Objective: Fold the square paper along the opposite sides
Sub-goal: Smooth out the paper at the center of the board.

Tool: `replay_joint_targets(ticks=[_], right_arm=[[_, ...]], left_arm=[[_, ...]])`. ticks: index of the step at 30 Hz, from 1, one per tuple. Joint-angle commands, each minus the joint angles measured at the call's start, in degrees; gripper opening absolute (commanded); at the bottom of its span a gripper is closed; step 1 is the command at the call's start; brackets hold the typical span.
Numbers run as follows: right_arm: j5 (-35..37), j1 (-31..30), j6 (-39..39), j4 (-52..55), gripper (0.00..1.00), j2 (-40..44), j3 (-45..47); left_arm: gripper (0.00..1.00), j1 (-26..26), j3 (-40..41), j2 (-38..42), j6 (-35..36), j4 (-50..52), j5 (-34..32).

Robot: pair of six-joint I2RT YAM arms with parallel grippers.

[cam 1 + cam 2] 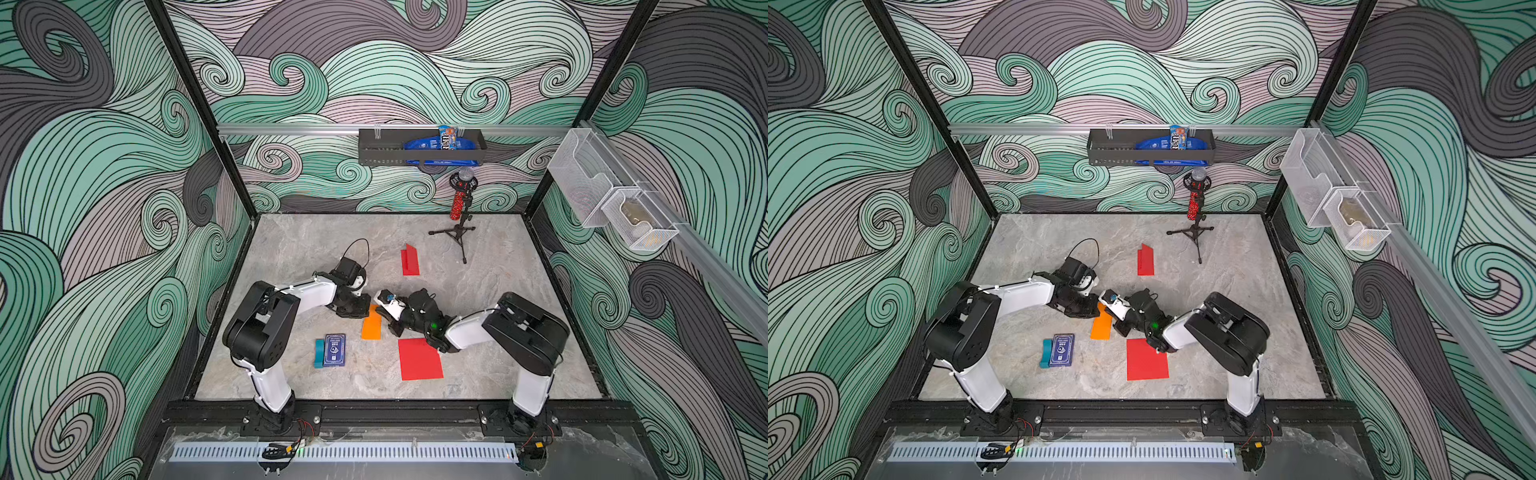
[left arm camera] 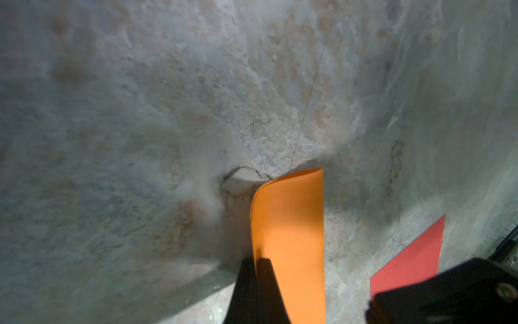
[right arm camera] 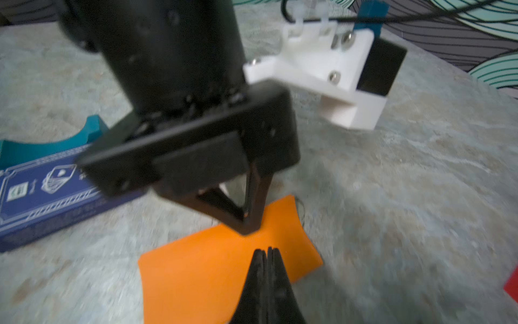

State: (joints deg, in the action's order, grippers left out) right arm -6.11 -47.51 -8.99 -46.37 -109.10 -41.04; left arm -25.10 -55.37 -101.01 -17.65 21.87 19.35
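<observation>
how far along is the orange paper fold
Done: the orange paper is already doubled over into a narrow strip, but its bend looks rounded in the left wrist view, not creased. In hand: the left tool is shut on its edge; the right tool is shut, tip over the sheet. Left: press the crease flat and let go. The red square lies flat, unfolded.

1. 3 sheets: 1 orange paper point(image 1: 371, 325), 2 red papers point(image 1: 419, 359) point(image 1: 410, 261).
2. 2 robot arms point(image 1: 291, 299) point(image 1: 469, 328).
3. 1 blue card box point(image 1: 334, 350), 1 teal block point(image 1: 319, 353).
4. 1 microphone point(image 1: 459, 199) on a tripod.
5. 1 black shelf point(image 1: 382, 151), 2 wall bins point(image 1: 582, 174) point(image 1: 648, 232).
</observation>
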Motion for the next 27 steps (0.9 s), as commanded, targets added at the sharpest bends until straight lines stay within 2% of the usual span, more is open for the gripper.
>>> replay_joint_targets(ticks=[1, 9, 27], right_arm=[[1.48, -0.08, -0.64, 0.48, 0.0, -4.47, -3.23], [4.17, 2.25, 0.03, 1.76, 0.0, -8.97, -4.11], [8.57, 4.15, 0.12, 1.61, 0.0, -7.72, 0.85]], left_arm=[[0.0, 0.23, 0.79, 0.33, -0.55, 1.51, -1.18], [0.0, 0.3, 1.05, 0.82, -0.79, 1.34, -1.16], [0.0, 0.23, 0.88, 0.82, -0.99, 1.44, -2.04]])
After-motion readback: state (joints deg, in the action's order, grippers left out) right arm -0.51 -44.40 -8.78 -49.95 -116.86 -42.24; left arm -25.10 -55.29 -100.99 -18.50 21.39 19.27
